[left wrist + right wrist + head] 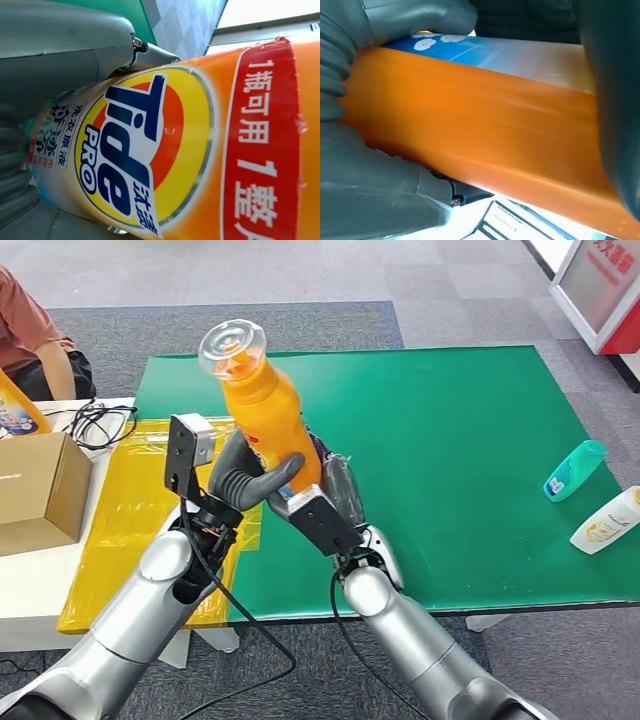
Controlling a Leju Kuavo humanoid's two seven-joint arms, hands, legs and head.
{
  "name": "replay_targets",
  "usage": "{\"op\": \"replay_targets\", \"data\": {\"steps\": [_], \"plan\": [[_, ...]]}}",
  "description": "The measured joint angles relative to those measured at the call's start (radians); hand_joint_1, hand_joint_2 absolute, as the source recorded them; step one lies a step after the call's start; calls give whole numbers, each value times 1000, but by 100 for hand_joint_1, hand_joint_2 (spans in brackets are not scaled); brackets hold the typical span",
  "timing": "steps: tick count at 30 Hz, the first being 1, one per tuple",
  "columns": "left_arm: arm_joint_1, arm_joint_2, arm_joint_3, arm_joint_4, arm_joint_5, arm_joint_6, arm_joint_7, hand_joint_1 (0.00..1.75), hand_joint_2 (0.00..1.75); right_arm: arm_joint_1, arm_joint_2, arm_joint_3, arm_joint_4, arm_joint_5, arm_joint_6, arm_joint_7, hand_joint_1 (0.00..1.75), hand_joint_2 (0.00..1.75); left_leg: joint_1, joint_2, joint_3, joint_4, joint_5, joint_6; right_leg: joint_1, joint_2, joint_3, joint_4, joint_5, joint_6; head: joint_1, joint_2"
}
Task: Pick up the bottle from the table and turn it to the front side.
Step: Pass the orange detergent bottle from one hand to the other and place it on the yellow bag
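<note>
1. Since both hands meet on it near the middle of the head view, the orange bottle [268,405] is up off the green worktop [468,460], its long axis tilted with the clear cap toward 11 o'clock and its base hidden among the fingers at about 5 o'clock
2. Nearest the camera, the two silver arms rise from 7 and 5 o'clock and converge; the left hand [245,480] wraps the lower body from the 9 o'clock side, its fingers [260,483] curled across the label and clamped on the bottle
3. From the 3 o'clock side the right hand [332,490] closes on the same lower part; in the right wrist view its fingers [406,17] and thumb press against the orange side of the bottle [478,130], so it too is clamped on it
4. Neither hand looks clearly nearer; the turn, I judge, hinges on rolling the bottle about that tilted axis between the two grips
5. In the left wrist view the printed front label of the bottle [151,150] faces that camera
6. Farther off, at 3 o'clock on the worktop, lie a teal bottle [575,469] and a white bottle [607,520], well apart from the hands
7. At 9 o'clock sit a cardboard box [41,490] and yellow sheet [143,500]
</note>
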Motion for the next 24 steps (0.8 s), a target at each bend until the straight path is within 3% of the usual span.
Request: {"op": "replay_targets", "data": {"steps": [3,4,15,24], "plan": [[-3,2,-1,2,-5,-2,0,175,0,0,0,2,0,-2,0,0,34,175,0,0,0,0,0,0,0,0,0,0,0,0,0,0],[-6,5,-2,3,-10,-4,0,175,0,0,0,3,0,-3,0,0,0,175,0,0,0,0,0,0,0,0,0,0,0,0,0,0],[-74,70,-12,26,-189,-16,51,175,0,0,-8,2,26,-33,8,17,0,175,0,0,0,0,0,0,0,0,0,0,0,0,0,0],[-125,152,16,58,-409,-36,115,175,0,14,-34,-131,52,-30,-6,39,0,175,0,0,0,0,0,0,0,0,0,0,0,0,0,0]]}}
